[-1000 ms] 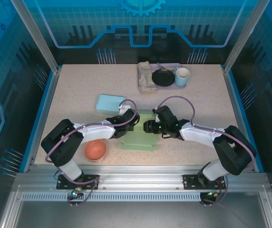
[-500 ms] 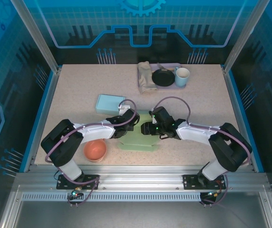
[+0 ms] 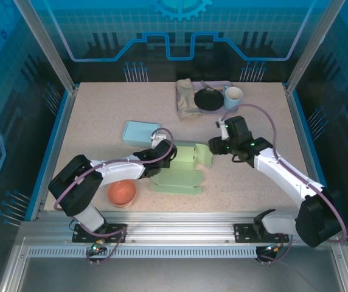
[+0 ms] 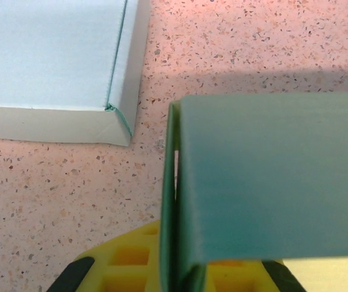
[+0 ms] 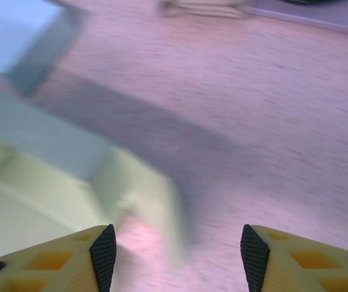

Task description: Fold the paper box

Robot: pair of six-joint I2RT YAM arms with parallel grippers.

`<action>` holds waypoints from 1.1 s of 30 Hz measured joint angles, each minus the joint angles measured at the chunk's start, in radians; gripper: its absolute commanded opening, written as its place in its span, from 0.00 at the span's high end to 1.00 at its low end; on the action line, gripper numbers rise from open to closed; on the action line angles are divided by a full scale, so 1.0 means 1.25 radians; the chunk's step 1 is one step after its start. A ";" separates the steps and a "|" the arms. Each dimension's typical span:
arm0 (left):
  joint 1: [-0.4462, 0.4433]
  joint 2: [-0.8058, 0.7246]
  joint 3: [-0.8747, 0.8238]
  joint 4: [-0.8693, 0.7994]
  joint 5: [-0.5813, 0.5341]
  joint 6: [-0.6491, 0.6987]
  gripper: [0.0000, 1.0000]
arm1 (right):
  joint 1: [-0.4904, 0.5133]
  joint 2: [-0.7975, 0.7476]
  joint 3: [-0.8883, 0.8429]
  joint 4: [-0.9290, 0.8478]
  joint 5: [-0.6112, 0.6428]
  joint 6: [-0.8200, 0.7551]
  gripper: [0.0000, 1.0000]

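Observation:
The pale green paper box (image 3: 179,171) lies half-folded at the table's near middle, its far wall and a right flap (image 3: 205,156) standing up. My left gripper (image 3: 164,154) is shut on the left end of that far wall. In the left wrist view the green panel (image 4: 271,176) rises doubled between the yellow fingers (image 4: 128,258), and the gripper (image 4: 177,267) pinches it. My right gripper (image 3: 213,146) hangs open just right of the box, apart from it. The blurred right wrist view shows the right gripper (image 5: 178,255) with nothing between its fingers and the box (image 5: 52,158) at left.
A light blue closed box (image 3: 141,132) (image 4: 46,55) lies just beyond the left gripper. An orange bowl (image 3: 121,191) sits at the near left. At the far middle, a purple tray (image 3: 213,112) holds a cloth (image 3: 187,98), a black dish (image 3: 208,99) and a mug (image 3: 233,97).
The right arm has drawn back from the box, to the right and farther away, with open jaws. The box's right flap now stands free. The left gripper has kept its hold.

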 measured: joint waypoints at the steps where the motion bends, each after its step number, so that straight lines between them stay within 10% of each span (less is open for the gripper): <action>1: 0.000 -0.001 -0.002 0.003 0.000 0.001 0.92 | -0.022 -0.004 -0.015 0.001 0.002 -0.001 0.42; 33: 0.000 -0.015 -0.018 0.021 0.031 0.022 0.92 | 0.007 0.079 -0.112 0.154 -0.283 -0.122 0.42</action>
